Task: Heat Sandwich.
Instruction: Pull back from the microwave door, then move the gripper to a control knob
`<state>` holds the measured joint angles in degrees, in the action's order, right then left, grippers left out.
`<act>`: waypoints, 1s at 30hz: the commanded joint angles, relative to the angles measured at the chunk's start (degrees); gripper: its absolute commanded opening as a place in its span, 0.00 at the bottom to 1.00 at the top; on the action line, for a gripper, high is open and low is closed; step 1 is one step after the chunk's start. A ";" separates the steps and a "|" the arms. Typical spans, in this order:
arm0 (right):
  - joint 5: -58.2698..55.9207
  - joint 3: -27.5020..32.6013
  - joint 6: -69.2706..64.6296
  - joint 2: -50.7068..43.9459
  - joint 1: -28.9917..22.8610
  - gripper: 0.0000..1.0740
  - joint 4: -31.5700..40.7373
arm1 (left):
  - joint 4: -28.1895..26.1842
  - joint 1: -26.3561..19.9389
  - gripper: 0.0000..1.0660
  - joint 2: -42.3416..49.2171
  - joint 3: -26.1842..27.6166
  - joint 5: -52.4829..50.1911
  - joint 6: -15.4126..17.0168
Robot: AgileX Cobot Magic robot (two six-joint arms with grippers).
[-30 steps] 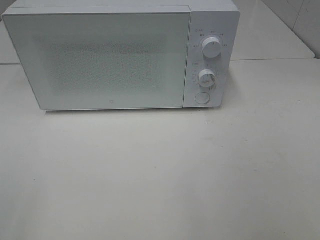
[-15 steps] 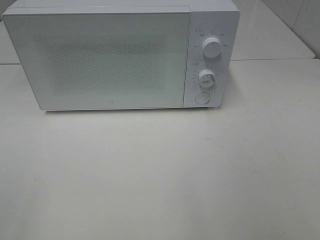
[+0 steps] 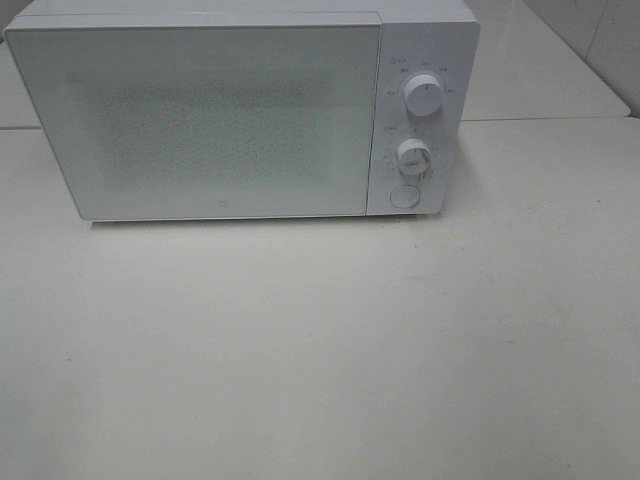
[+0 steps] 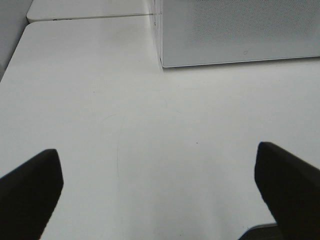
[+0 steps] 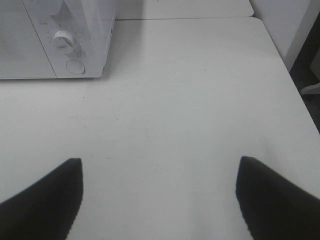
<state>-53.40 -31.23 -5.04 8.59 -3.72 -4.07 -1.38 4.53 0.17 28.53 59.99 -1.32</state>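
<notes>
A white microwave (image 3: pixel 240 110) stands at the back of the table with its door shut. Its two dials (image 3: pixel 423 95) and round button (image 3: pixel 403 196) are on its right panel. The sandwich is out of view in every frame. No gripper shows in the exterior high view. My left gripper (image 4: pixel 160 190) is open and empty above the bare table, in front of the microwave's left corner (image 4: pixel 235 30). My right gripper (image 5: pixel 157 200) is open and empty above the table, in front and to the right of the microwave's control panel (image 5: pixel 67 45).
The white table (image 3: pixel 320 350) stretches in front of the microwave. A second table surface (image 3: pixel 540 70) lies behind at the right. The table's right edge (image 5: pixel 292 85) shows in the right wrist view, with dark floor beyond it.
</notes>
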 commanded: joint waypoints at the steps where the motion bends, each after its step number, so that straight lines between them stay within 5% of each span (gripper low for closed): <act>1: 5.16 -0.40 0.11 3.44 0.46 0.76 0.11 | -0.46 -0.11 0.96 1.55 -0.29 -0.57 0.17; 30: 38.90 -0.11 -0.23 36.38 0.46 0.71 0.23 | -0.46 -0.11 0.96 1.55 -0.29 -0.57 0.17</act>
<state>-18.11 -31.23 -5.04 43.09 -3.67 -3.95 -1.38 4.53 0.17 28.53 59.99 -1.32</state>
